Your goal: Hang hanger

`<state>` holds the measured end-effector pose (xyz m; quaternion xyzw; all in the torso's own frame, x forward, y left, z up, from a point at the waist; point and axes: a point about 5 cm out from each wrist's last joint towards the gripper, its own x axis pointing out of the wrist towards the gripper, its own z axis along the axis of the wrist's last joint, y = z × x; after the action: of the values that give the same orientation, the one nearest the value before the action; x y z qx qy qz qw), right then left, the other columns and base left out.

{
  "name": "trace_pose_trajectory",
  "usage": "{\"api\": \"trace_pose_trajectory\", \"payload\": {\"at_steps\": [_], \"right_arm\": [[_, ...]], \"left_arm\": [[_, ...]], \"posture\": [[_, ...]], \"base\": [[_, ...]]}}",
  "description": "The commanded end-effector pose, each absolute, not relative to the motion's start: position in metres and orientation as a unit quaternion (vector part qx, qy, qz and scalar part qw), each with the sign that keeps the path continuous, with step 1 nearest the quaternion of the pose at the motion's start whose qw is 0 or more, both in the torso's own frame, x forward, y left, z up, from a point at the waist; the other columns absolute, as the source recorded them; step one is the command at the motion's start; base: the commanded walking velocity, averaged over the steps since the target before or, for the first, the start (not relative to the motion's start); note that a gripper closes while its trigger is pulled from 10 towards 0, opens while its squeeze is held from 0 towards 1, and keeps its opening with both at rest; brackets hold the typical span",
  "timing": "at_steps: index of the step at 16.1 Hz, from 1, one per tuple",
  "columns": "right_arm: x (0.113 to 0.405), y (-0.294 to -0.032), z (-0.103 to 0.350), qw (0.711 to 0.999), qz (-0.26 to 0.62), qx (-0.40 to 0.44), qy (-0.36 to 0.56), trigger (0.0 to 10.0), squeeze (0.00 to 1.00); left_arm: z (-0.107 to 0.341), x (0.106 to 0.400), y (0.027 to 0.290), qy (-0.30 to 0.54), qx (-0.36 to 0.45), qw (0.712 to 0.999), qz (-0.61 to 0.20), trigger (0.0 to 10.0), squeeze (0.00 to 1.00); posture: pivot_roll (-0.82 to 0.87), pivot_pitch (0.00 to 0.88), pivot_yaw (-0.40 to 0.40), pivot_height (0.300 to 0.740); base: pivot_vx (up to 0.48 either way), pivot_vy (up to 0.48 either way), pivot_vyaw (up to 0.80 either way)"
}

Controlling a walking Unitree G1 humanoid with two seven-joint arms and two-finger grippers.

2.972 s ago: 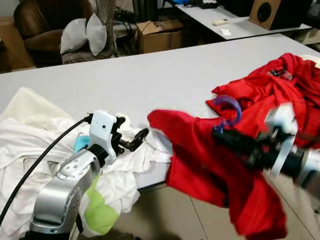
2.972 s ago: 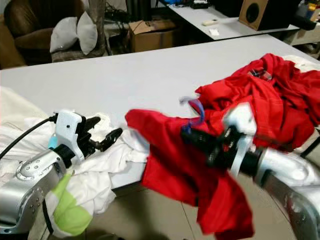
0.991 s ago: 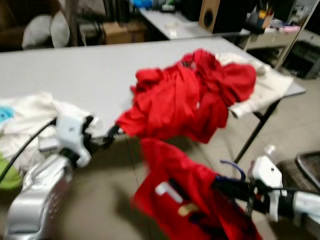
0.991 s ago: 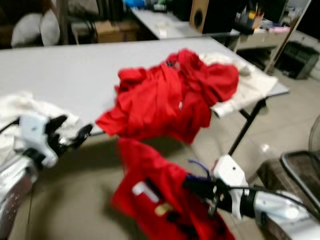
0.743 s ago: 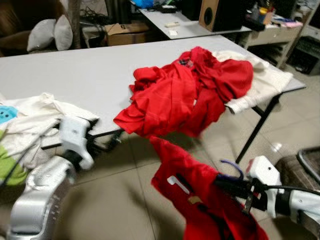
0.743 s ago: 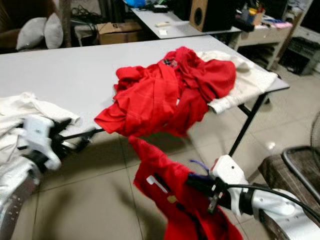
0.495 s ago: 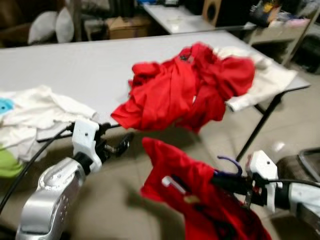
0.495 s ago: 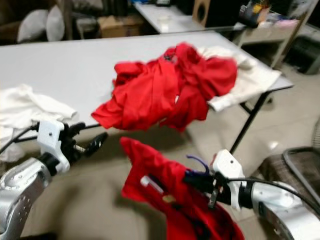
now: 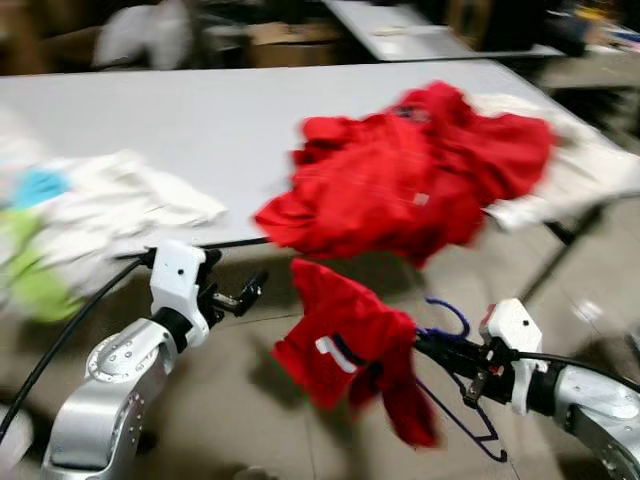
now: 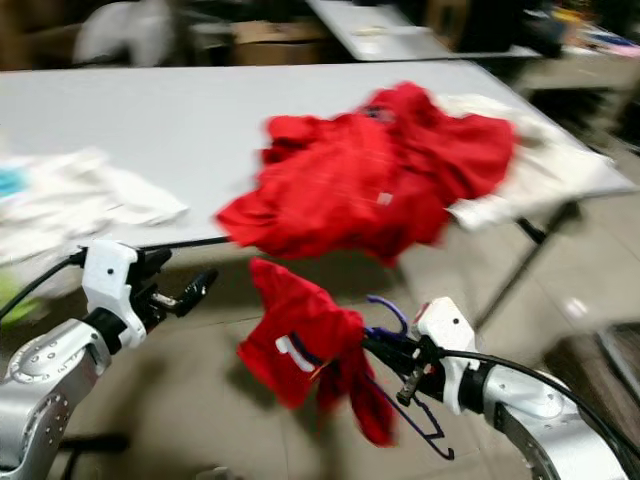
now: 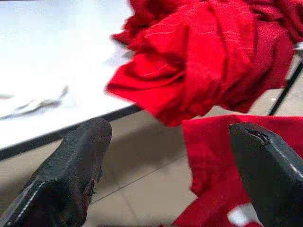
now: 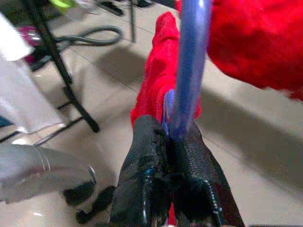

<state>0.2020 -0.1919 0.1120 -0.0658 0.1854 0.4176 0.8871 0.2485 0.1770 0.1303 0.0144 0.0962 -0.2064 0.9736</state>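
My right gripper [image 9: 428, 347] is shut on a blue-purple hanger [image 9: 452, 312] just below its hook, held low over the tiled floor in front of the table. A red garment [image 9: 345, 340] hangs bunched on the hanger, and part of the hanger's wire frame [image 9: 470, 425] shows below the cloth. The right wrist view has both fingers pressed on the hanger's blue neck [image 12: 189, 71]. My left gripper [image 9: 245, 293] stands open to the left of the garment, apart from it. In its wrist view the fingers [image 11: 71, 175] are wide apart with nothing between them.
A long grey table [image 9: 180, 120] stands ahead with a pile of red clothes [image 9: 420, 170] near its right end and white cloth [image 9: 110, 210] on the left. A black table leg [image 9: 560, 255] slants down at the right. Tiled floor [image 9: 230, 400] lies below both arms.
The camera has swung, so the table sits higher in view. The red garment now hangs shorter and more bunched, with the hanger's wire frame showing below it. Both grippers keep their states.
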Motion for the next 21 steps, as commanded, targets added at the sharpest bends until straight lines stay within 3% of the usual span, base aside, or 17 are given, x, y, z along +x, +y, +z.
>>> {"api": "trace_pose_trajectory", "payload": {"at_steps": [1,7,13,18,21], "right_arm": [[0.202,-0.191,0.117,0.885,0.427,-0.069,0.174,10.0,0.0],[0.215,-0.192,0.125,0.869,0.463,-0.089,0.154,10.0,0.0],[0.232,-0.187,0.139,0.842,0.519,-0.096,0.112,10.0,0.0],[0.239,-0.181,0.132,0.847,0.516,-0.08,0.102,10.0,0.0],[0.238,-0.173,0.132,0.843,0.525,-0.069,0.095,10.0,0.0]], "left_arm": [[0.127,0.248,0.175,0.101,0.021,0.973,-0.208,10.0,0.0],[0.142,0.246,0.185,0.059,0.019,0.977,-0.205,10.0,0.0],[0.187,0.251,0.191,0.001,0.041,0.958,-0.285,10.0,0.0],[0.149,0.247,0.179,0.074,0.034,0.962,-0.261,10.0,0.0],[0.148,0.245,0.174,0.062,0.02,0.96,-0.271,10.0,0.0]], "posture": [[-0.06,0.0,0.001,0.74],[-0.04,0.0,-0.026,0.74],[0.01,0.0,-0.05,0.74],[0.03,0.0,-0.052,0.74],[0.02,0.0,-0.038,0.74]], "base": [[0.0,0.0,0.75],[0.0,0.0,0.73],[0.0,0.0,0.72],[0.0,0.0,0.72],[0.0,0.0,0.71]]}}
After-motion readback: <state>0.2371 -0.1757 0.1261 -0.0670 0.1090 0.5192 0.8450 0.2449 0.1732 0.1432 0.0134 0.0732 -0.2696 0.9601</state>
